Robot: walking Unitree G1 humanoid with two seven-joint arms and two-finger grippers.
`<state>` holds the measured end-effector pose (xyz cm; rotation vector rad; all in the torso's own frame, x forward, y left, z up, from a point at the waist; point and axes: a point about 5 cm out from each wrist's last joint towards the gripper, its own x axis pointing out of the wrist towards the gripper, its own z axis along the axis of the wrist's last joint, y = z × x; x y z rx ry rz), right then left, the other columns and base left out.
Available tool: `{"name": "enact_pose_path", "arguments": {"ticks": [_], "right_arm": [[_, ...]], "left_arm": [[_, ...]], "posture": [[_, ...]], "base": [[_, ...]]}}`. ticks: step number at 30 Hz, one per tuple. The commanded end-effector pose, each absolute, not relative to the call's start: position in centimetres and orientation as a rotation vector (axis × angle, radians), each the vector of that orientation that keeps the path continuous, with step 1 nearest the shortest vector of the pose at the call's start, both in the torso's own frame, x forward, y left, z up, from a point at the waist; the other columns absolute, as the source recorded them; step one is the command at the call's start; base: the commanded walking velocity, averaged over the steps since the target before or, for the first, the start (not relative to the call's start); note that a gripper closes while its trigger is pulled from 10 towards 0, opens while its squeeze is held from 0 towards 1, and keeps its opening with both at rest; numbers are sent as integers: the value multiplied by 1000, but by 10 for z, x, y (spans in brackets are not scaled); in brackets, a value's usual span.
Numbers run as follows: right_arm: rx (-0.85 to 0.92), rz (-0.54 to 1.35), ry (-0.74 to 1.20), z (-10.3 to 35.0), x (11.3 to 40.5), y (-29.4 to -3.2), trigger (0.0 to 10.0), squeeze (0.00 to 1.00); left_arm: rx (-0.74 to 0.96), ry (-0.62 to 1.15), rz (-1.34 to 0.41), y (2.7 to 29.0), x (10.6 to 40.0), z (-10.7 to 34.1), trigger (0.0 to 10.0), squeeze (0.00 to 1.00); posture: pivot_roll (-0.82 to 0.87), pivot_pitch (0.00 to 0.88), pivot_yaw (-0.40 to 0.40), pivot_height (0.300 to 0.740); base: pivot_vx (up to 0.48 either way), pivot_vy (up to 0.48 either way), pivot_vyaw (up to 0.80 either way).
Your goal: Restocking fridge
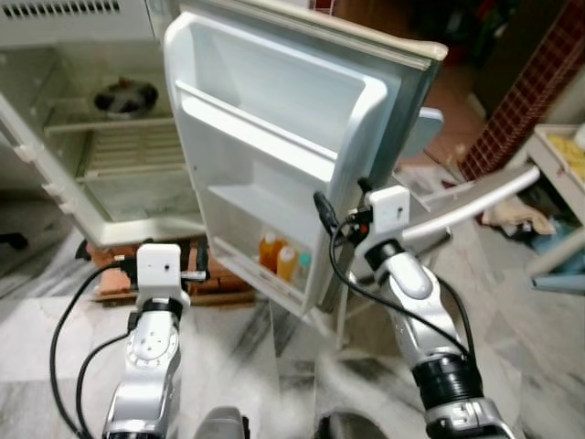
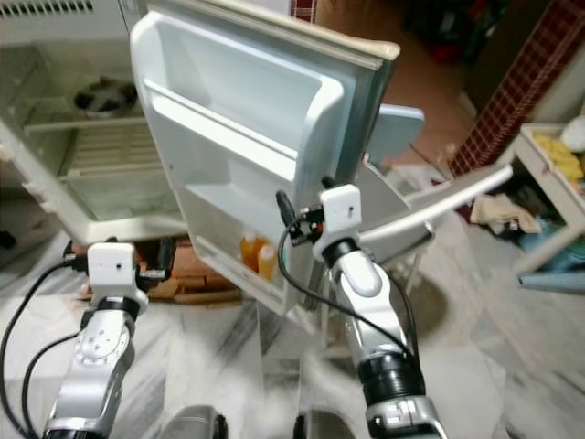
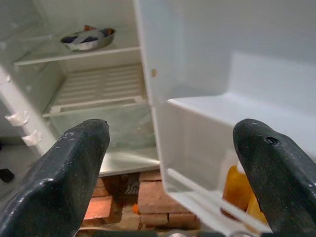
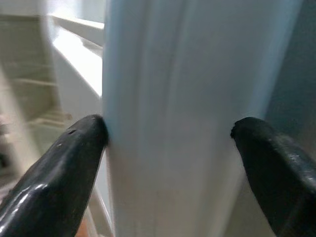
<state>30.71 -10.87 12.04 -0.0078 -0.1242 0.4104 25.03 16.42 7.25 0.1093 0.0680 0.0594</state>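
The white fridge [image 1: 91,155] stands open, with its door [image 1: 274,137] swung out towards me. Orange bottles [image 1: 279,258] and a small teal one stand in the door's bottom shelf; its upper shelves are bare. A metal bowl [image 3: 89,37] sits on an upper shelf inside. My right gripper [image 4: 168,133] is open, and its fingers [image 4: 74,163] straddle the door's outer edge at mid height. My left gripper [image 3: 170,133] is open and holds nothing, low in front of the gap between cabinet and door.
The fridge rests on red bricks [image 1: 210,279] on a marble floor [image 1: 274,366]. A pale metal frame [image 1: 475,197] juts out to the right behind the door. A white rack [image 1: 562,155] with cloths and yellow items stands at far right.
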Motion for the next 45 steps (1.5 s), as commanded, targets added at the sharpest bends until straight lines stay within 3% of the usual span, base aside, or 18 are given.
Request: {"name": "enact_pose_path", "arguments": {"ticks": [1, 14, 16, 18, 25, 36, 45], "right_arm": [[-10, 346, -122, 121, 309, -123, 10000, 0], [-10, 346, -122, 121, 309, -123, 10000, 0], [128, 786, 9, 111, 283, -99, 10000, 0], [199, 1027, 65, 109, 264, -90, 10000, 0], [151, 1131, 135, 104, 260, -99, 10000, 0], [25, 1094, 148, 101, 269, -108, 10000, 0], [-7, 722, -13, 124, 310, -126, 10000, 0]], "left_arm": [[104, 70, 48, 159, 249, 72, 10000, 0], [104, 70, 48, 159, 249, 72, 10000, 0], [117, 85, 28, 158, 247, 70, 10000, 0], [125, 93, 22, 157, 246, 70, 10000, 0], [135, 86, 14, 157, 245, 70, 10000, 0], [146, 90, 3, 156, 244, 70, 10000, 0], [136, 95, 69, 163, 242, 71, 10000, 0]], "posture": [[94, 81, -22, 740], [94, 81, -22, 740], [104, 86, -14, 740], [106, 86, -15, 740], [110, 85, -13, 740], [115, 86, -13, 740], [117, 92, -11, 740]], "base": [[394, -270, 625], [394, -270, 625], [0, 0, 0], [0, 0, 0], [0, -136, 0], [0, -339, 0], [0, 0, 0]]}}
